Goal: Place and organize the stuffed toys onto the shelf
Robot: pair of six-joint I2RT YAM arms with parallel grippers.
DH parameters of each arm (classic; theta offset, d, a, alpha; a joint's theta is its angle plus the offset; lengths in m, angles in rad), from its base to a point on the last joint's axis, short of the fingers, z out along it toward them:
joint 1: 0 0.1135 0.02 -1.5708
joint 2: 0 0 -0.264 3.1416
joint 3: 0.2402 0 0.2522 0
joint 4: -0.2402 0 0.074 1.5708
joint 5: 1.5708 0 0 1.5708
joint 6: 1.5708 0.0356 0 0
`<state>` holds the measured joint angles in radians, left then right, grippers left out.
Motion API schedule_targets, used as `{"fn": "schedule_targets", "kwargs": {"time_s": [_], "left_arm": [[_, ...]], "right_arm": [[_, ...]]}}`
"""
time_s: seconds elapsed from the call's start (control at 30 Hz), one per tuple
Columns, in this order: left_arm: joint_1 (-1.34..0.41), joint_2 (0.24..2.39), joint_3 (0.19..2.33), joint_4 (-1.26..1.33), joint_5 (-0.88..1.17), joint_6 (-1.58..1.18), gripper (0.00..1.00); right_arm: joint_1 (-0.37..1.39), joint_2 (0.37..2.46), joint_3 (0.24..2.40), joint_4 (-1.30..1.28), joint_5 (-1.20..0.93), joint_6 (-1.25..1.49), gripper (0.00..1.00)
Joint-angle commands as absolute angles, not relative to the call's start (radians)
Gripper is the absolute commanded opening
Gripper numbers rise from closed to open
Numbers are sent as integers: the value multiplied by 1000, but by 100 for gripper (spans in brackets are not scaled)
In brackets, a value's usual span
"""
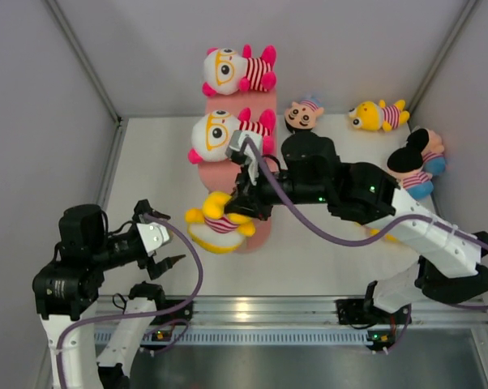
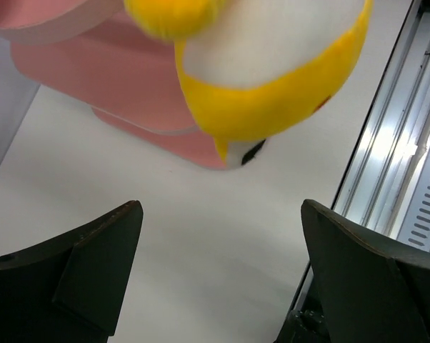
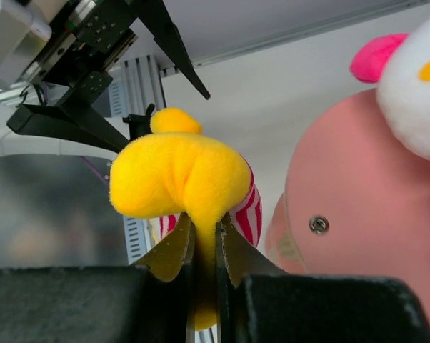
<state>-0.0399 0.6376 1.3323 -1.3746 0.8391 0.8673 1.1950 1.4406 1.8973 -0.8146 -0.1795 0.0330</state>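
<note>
Right wrist view shows the right gripper with its fingers clamped on a limb of the yellow bear at the near end of the pink shelf — the left gripper has its fingers wide apart over the bench.

Lower left of the top view: the left arm of rounded black joint housings and white links, a thin purple cable looping along it. Right of centre, the black-and-white right arm carries small green lights and a like cable. The left gripper has matte black wedge fingers.
</note>
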Motion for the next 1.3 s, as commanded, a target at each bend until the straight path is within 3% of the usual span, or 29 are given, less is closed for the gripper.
{"fn": "schedule_targets", "kwargs": {"time_s": [0.0,0.33,0.47,0.67,0.8,0.87,0.97,1.27], "left_arm": [[-43,647,1371,-1508,802,881,99],[-43,634,1290,-1381,649,778,98],[-43,652,1241,-1284,548,689,98],[-43,675,1155,-1171,411,551,98],[-43,678,1086,-1102,359,482,98],[-43,678,1072,-1089,356,468,99],[-43,680,1051,-1075,348,462,98],[-43,684,1008,-1048,318,457,99]], "right_arm": [[1195,1329,1922,-814,-101,72,0],[962,1073,1653,-910,-144,187,0],[774,1026,1557,-968,-74,183,0],[484,1003,1437,-864,-176,186,0],[249,1057,1407,-688,-290,277,0],[101,1104,1373,-504,-470,374,0],[-9,1150,1263,-83,-650,753,0],[58,1405,1224,422,-606,1132,0]]}}
